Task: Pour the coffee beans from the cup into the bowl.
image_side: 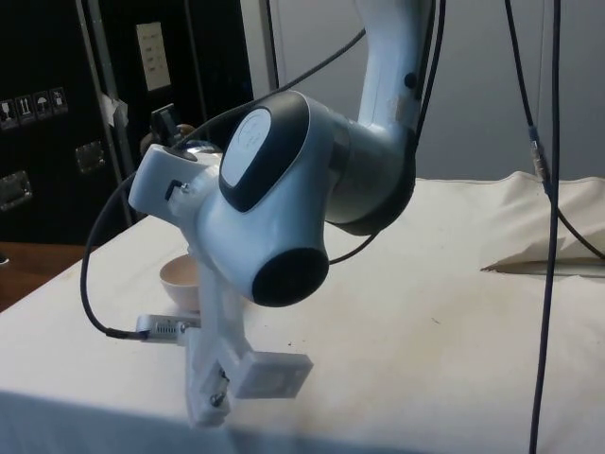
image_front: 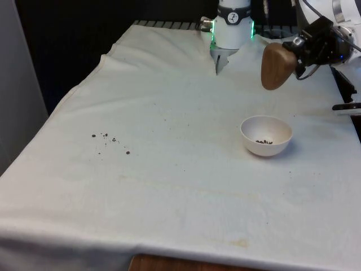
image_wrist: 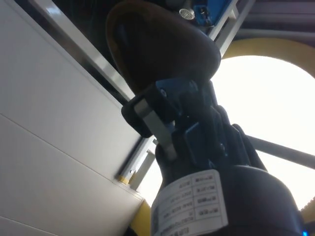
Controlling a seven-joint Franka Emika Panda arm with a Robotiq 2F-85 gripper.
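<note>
Gripper point(image_front: 294, 52) clenched on the brown cup point(image_front: 277, 66), held tipped in the air above and behind the white bowl point(image_front: 266, 135) with few beans point(image_front: 263, 141); spilled beans point(image_front: 107, 139) on the cloth point(image_front: 169, 186).

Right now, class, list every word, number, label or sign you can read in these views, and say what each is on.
No text can be quoted.
Pale sheet on the dark cabinet: print too small to read.
Row of white pictogram stickers on that cabinet: symbols, no legible words.
White label on a black cylinder: too blurred.
The cup and bowl: unmarked.
</note>
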